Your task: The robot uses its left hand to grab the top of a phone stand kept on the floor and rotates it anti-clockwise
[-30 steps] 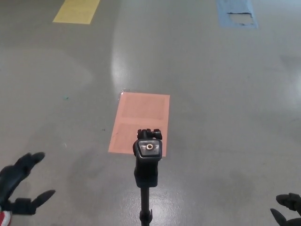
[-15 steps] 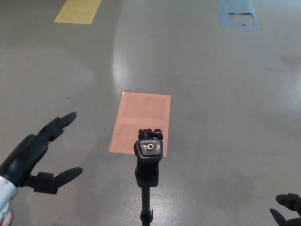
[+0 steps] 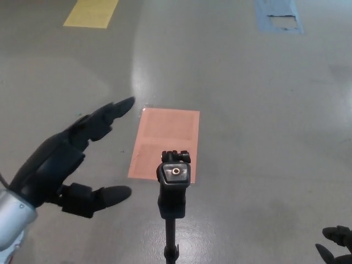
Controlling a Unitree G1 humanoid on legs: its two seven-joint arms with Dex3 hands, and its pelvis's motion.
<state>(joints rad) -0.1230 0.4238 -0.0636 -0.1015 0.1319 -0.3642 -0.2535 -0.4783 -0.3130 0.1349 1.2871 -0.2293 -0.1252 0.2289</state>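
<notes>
The black phone stand (image 3: pixel 174 190) rises from the floor at the lower middle, seen from above, with a small brass screw in its top plate. My left hand (image 3: pixel 69 162) hovers to its left, open, fingers spread and pointing up-right, thumb reaching toward the stand's head. A gap remains between the thumb and the stand. Only the fingertips of my right hand (image 3: pixel 336 246) show at the bottom right corner, too little to judge.
An orange rectangle (image 3: pixel 165 143) is marked on the grey floor behind the stand. A yellow patch (image 3: pixel 91 13) lies at the top left and a blue one (image 3: pixel 278 15) at the top right.
My left hand has risen from the lower left corner and moved right and forward toward the stand's top, staying open. The stand and right hand have not moved.
</notes>
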